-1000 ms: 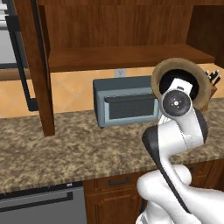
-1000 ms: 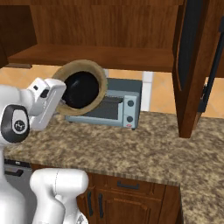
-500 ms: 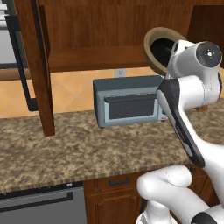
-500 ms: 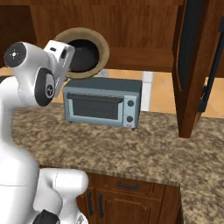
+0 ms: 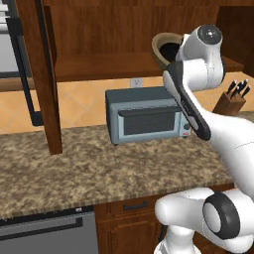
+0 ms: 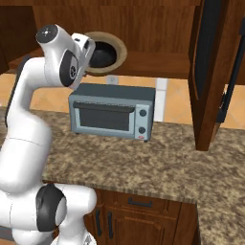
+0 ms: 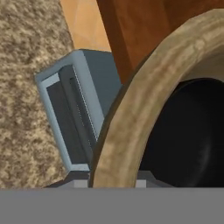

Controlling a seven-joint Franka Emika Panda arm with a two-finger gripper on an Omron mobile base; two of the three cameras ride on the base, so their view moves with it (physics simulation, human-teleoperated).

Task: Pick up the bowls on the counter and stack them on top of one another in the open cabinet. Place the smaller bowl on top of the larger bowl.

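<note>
The arm reached high, and its pincer (image 6: 91, 48) was up at the level of the cabinet (image 6: 158, 28) shelf, carrying the tan bowl (image 6: 117, 48) tipped on its side so that its mouth faced outward. The bowl sat directly ahead of the pincer, at the front edge of the shelf, but whether it touched the wood could not be told. Inside it lay the black bowl (image 6: 103, 53), nested against the darker hollow. In the hand view the tan bowl's (image 7: 131, 109) thick rim curved right across in front of the pincer, with the black bowl (image 7: 188, 140) glossy behind it. The fingertips were hidden behind the rim and the hand, so whether the pincer was clamped on the bowl or merely against it could not be told.

Below the pincer stood a grey-blue toaster oven (image 6: 112, 112) on the speckled tabletop (image 6: 143, 162). From the left side the tan bowl (image 5: 161, 44) peeked out behind the white wrist, and a knife block (image 5: 230, 101) stood on the tabletop, lower down and off to the pincer's right. The cabinet door (image 6: 210, 72) hung open, well off to the right.
</note>
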